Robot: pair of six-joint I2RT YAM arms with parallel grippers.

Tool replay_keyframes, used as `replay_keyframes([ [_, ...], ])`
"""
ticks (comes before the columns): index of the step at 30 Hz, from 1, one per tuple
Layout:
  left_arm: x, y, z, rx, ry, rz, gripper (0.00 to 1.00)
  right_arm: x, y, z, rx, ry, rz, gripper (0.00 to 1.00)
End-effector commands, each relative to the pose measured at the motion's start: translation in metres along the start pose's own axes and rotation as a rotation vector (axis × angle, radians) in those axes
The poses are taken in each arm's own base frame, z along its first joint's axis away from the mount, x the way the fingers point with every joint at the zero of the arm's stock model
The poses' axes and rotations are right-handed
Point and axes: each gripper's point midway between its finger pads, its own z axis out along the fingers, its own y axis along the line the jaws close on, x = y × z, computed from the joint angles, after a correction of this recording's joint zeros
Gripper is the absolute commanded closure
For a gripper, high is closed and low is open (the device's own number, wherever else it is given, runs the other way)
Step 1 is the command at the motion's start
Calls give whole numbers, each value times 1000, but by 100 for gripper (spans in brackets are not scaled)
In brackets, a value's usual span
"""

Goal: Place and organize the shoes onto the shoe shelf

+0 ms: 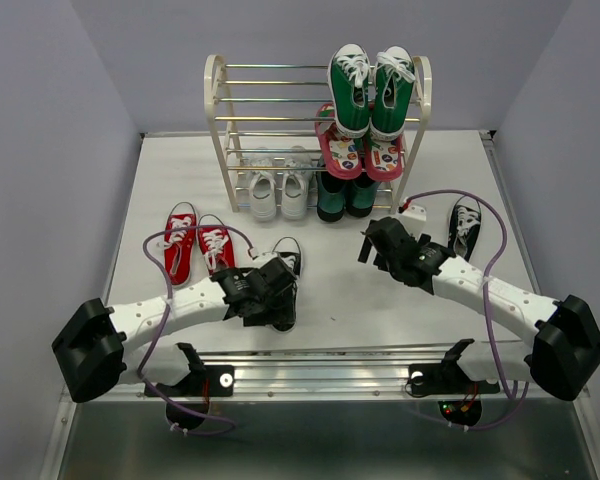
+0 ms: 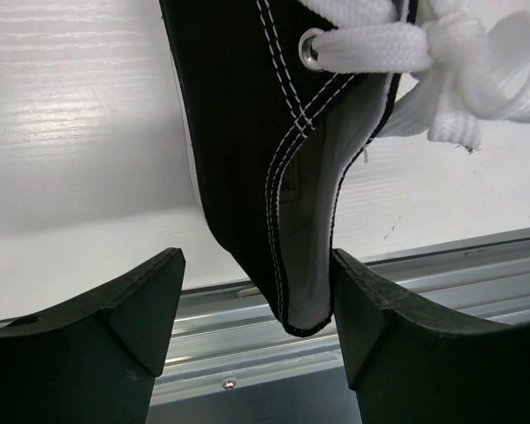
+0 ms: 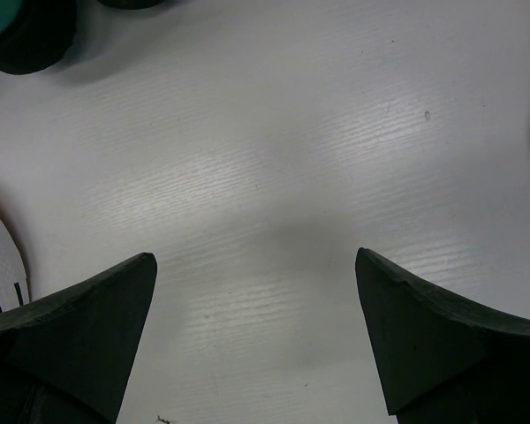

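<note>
So we're at the grab on the black shoe, which sits close to the near edge of the table with its toe pointing toward the shelf. Our left tool is down over the heel end with a finger on each side, jaws fairly wide and not clamped on anything yet. In the left wrist view, the finger on the right looks like it's touching the heel wall, or just about. The finger on the left has a clear strip of table showing between it and the canvas. Our take for doing this well: nudge the tool away from that gap side so the heel sits centred, otherwise the squeeze will probably shove or twist the shoe. We'd also pinch the firm heel rather than the soft collar, and stay clear of the white laces further up the shoe. The right tool is spread wide and empty over bare table, near the other black shoe but not on it. The white pair sits at the bottom of the shelf, and the red pair is on the table just left of our shoe.
</note>
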Motion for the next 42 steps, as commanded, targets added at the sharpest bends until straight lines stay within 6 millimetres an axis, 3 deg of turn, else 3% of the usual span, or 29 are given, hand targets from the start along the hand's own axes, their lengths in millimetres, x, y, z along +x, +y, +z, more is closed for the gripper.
replay_keyframes([
  [1, -9, -3, -6, -51, -36, 6, 25, 0, -11, 6, 40, -13, -13, 0],
  [9, -10, -4, -7, -108, -33, 32, 34, 2, -19, 7, 54, -12, -13, 0],
  [16, -2, -2, 1, -130, -11, 48, 48, 2, -25, 8, 67, -18, -12, 0],
  [21, -7, 0, 3, -150, -33, 43, 81, 0, -30, 7, 76, -27, -8, 0],
  [22, -8, -1, 3, -148, -38, 43, 97, 0, -31, 7, 79, -31, -8, 0],
  [23, -10, -3, 2, -143, -45, 43, 100, -3, -33, 8, 88, -37, -2, 0],
  [28, -23, -11, -8, -117, -107, 91, 100, -9, -37, 4, 91, -65, -3, 0],
  [35, -69, -32, -61, -48, -325, 131, 100, -22, -44, -2, 105, -119, -17, 0],
  [42, -91, -39, -101, 27, -438, 155, 100, -30, -48, -6, 115, -157, -18, 0],
])
